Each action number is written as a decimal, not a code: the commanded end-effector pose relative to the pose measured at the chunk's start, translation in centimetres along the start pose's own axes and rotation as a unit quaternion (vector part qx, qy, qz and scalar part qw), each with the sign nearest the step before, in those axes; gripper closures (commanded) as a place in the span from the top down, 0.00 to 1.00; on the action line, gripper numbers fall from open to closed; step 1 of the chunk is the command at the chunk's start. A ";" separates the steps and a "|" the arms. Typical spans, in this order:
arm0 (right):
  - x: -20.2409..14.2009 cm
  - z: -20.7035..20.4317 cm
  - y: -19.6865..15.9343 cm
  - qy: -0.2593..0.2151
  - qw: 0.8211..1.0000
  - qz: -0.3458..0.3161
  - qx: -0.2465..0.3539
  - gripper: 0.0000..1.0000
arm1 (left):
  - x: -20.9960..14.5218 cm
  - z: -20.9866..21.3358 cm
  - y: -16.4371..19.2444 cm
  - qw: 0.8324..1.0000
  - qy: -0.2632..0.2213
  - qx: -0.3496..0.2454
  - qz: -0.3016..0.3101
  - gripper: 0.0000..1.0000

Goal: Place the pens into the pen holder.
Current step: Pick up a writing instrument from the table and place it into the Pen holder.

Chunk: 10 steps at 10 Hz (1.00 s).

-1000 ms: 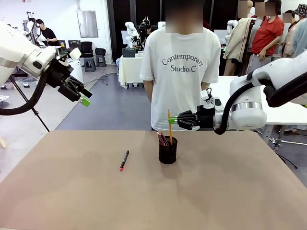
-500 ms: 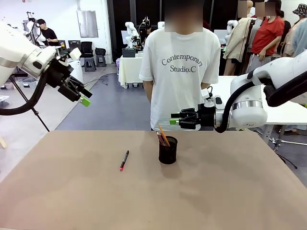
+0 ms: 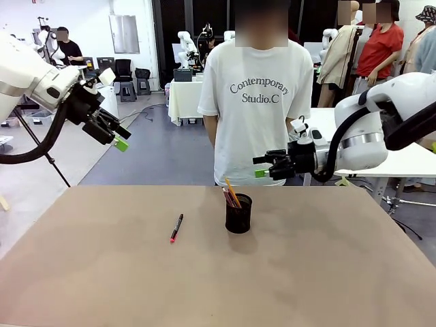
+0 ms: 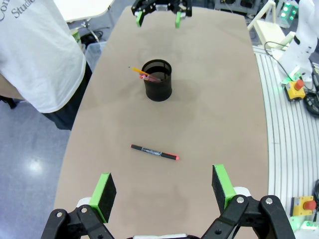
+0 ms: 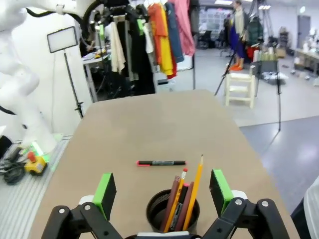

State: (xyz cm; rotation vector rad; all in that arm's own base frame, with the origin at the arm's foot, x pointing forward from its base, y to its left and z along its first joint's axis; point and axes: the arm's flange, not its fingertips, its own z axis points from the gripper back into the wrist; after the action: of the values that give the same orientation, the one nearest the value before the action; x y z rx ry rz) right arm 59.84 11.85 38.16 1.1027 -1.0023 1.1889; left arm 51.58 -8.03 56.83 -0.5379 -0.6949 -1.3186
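Where the left arm comes in at the ten o'clock corner of the front view, the left pincer [image 3: 117, 138] hangs high in the air, off the brown worktop [image 3: 327, 272], spread wide with nothing in it. In the left wrist view its two green pads [image 4: 105, 189] stand far apart as it looks down the worktop's length.

Moving right, a black pen with a red tip [image 3: 176, 228] lies flat and alone on the worktop. It is at about nine o'clock from the pen holder [image 3: 238, 216] and well apart from it. The pen holder, a small black mesh cup, stands upright near the worktop's middle. A yellow pencil [image 3: 231, 191] and a reddish-brown pen [image 3: 226, 197] stand inside it, leaning toward eleven o'clock above the rim.

Behind the cup, at twelve o'clock, a person [image 3: 259, 102] in a white T-shirt stands at the far edge.

Farther right, at about one o'clock from the cup and above it, the right pincer [image 3: 261, 167] hovers with its fingers pointing to nine o'clock, spread wide and empty. In the right wrist view the cup sits below, between the two pads, touching neither.
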 end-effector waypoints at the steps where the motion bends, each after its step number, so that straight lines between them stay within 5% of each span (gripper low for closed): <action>1: 2.4 1.7 -1.3 0.028 0.999 -0.030 0.020 1.00 | -0.1 0.2 -0.1 1.000 0.000 0.002 0.000 1.00; 6: 8.0 7.4 -3.0 0.113 0.993 -0.018 -0.019 1.00 | -0.1 0.2 -0.1 1.000 0.000 0.002 0.000 1.00; 10: 9.3 11.9 -4.7 0.193 0.979 -0.014 -0.058 1.00 | -0.1 0.2 -0.1 1.000 0.000 0.002 0.000 1.00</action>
State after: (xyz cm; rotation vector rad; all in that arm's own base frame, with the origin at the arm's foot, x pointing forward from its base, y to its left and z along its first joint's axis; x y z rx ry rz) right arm 64.45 2.02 48.51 0.8045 -0.7947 1.2584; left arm 51.58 -8.02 56.83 -0.5378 -0.6949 -1.3186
